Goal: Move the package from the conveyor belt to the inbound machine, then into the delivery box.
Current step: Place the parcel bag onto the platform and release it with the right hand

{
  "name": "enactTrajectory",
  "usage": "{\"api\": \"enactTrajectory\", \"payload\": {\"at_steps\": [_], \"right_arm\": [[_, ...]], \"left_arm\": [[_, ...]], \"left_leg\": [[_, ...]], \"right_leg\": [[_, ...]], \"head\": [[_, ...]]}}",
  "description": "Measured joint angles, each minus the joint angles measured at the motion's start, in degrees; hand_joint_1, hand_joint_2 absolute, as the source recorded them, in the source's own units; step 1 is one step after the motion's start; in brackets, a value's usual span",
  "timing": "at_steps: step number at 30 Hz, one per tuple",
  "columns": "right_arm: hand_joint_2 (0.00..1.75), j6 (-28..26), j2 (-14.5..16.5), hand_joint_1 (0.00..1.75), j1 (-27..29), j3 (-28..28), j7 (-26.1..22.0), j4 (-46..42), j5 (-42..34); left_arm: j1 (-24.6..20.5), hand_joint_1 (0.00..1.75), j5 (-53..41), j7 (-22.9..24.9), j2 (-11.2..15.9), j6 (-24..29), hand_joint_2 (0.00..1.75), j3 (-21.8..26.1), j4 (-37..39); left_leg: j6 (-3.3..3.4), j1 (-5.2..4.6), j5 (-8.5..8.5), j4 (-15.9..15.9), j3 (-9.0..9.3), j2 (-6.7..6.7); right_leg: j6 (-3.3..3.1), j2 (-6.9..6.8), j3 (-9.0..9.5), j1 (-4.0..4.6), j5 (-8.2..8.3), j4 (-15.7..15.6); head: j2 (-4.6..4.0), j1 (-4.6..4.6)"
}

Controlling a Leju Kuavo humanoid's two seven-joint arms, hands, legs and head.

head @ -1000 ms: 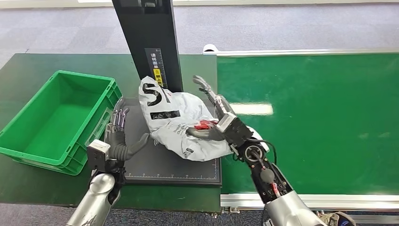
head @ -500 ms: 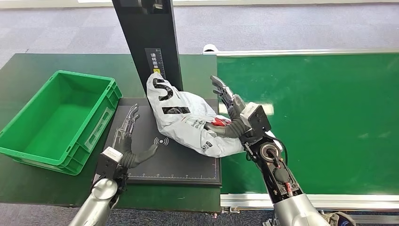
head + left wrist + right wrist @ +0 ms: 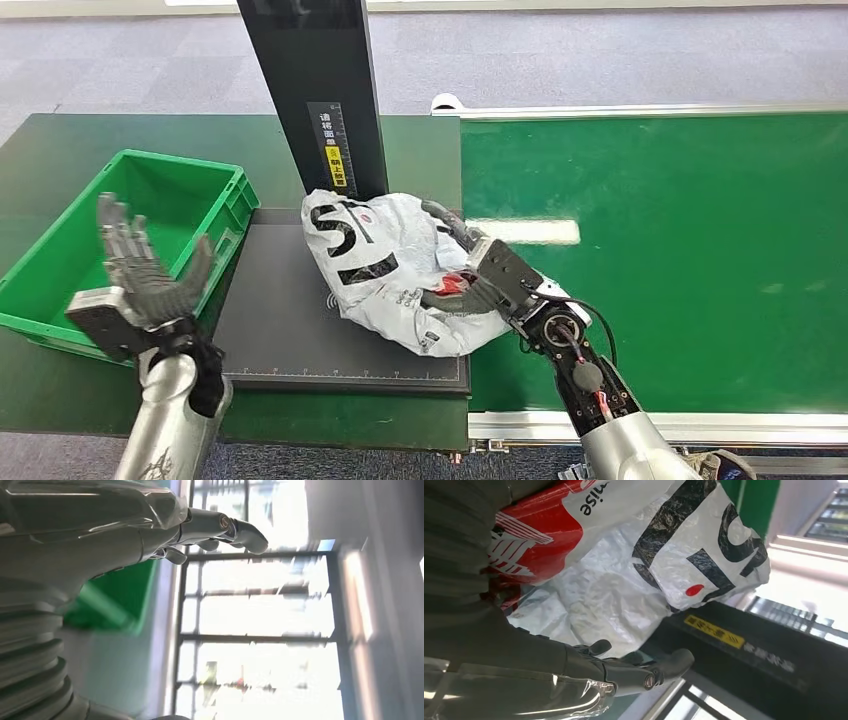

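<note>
Scanning stage. The package (image 3: 400, 270), a crumpled white mailer with black lettering, lies on the dark platform of the inbound machine (image 3: 300, 340), at the foot of its black column (image 3: 320, 90). The right robot hand (image 3: 470, 275) rests open against the package's near-belt side. The left robot hand (image 3: 145, 275) is raised, fingers spread, holding nothing, above the near rim of the green delivery box (image 3: 60, 320). The conveyor belt (image 3: 680, 250) lies beyond the right robot hand. Judged next: lay the soft bag flat on the platform.
</note>
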Motion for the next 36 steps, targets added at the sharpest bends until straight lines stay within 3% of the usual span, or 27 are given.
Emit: {"api": "enactTrajectory", "payload": {"at_steps": [5, 9, 13, 20, 28, 32, 36], "right_arm": [[1.75, 0.46, 0.65, 0.0, -1.31, 2.28, -0.08, 2.91, 1.27], [1.75, 2.68, 1.44, 0.0, -3.18, 4.28, -0.03, 5.78, 3.0], [1.75, 4.93, 2.54, 0.0, -5.34, 8.62, -1.96, 9.7, 7.05], [1.75, 9.88, 3.89, 0.0, -7.24, 13.47, -6.74, 13.82, 7.37], [1.75, 11.26, 4.71, 0.0, -10.49, 21.78, -1.93, 20.16, 12.62], [1.75, 11.93, 5.27, 0.0, -11.09, 20.79, 1.03, 22.45, 4.13], [1.75, 22.58, 6.19, 0.0, -10.54, 12.1, 1.27, 23.34, -16.21]], "left_arm": [[0.15, 0.0, 0.64, -0.01, -2.29, 0.58, 1.75, 7.71, -8.43], [0.6, 0.0, 0.34, -0.01, -3.49, -0.06, 1.75, 10.04, -12.21], [0.55, 0.0, -0.34, -0.01, -3.86, -0.48, 1.75, 10.0, -12.93], [0.09, 0.0, -0.68, -0.01, -3.61, -1.59, 1.75, 8.06, -11.97], [-0.21, 0.0, -0.38, 0.0, -2.37, -3.51, 1.75, 3.98, -8.35], [-0.16, 0.0, -0.45, 0.01, -1.93, -3.25, 1.75, 3.02, -7.51], [0.26, 0.0, -0.46, 0.0, -1.68, -2.87, 1.75, 2.46, -7.02]], "left_leg": [[0.0, 0.0, 0.0, 0.0, -0.02, -0.01], [0.0, -0.01, 0.0, 0.0, -0.02, -0.01], [0.0, 0.0, 0.01, 0.0, 0.01, -0.01], [0.0, 0.0, 0.01, 0.0, 0.0, 0.0], [0.0, -0.01, 0.01, 0.01, 0.01, -0.01], [0.0, -0.01, 0.01, 0.01, 0.01, -0.01], [0.0, -0.01, 0.01, 0.01, 0.01, -0.01]], "right_leg": [[0.0, 0.0, 0.0, 0.0, 0.0, 0.0], [0.0, -0.01, 0.0, -0.01, 0.0, -0.01], [0.0, -0.01, 0.0, -0.01, 0.0, -0.01], [0.0, 0.0, -0.01, -0.01, 0.0, 0.0], [0.0, -0.01, 0.0, -0.01, 0.01, -0.01], [0.0, -0.01, 0.0, -0.01, 0.0, 0.0], [0.0, -0.01, 0.0, -0.01, 0.0, 0.0]], "head": [[0.0, 0.0], [0.0, 0.01], [0.0, 0.0], [0.0, 0.0], [0.0, 0.01], [0.0, 0.0], [0.0, 0.01]]}}
